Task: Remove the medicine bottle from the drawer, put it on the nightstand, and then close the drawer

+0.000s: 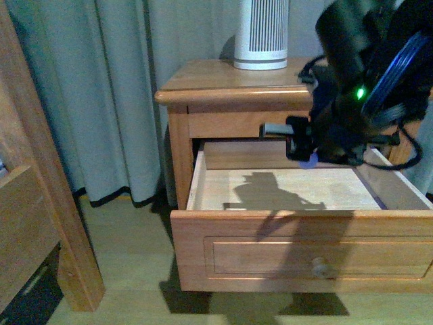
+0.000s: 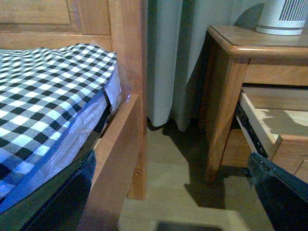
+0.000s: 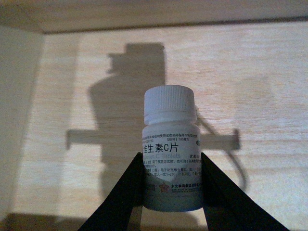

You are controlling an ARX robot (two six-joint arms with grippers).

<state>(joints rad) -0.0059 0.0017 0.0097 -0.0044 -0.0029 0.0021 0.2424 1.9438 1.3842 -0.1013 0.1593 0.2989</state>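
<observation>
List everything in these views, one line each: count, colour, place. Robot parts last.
medicine bottle: one, white with white cap, over the drawer's floor, between the right gripper's fingers
drawer: one, honey wood, pale inside, pulled open
knob: one, wooden, on the drawer front
nightstand: one, orange-brown wood, before the curtain
ribbed device: one, white-grey, standing on the nightstand top
curtain: blue-green, behind the nightstand
bed frame: one, wooden, left of the nightstand
checked bedding: black and white, on the bed
floor: pale wood
right gripper: black, shut on the bottle
left gripper: black, open, empty, near the bed
</observation>
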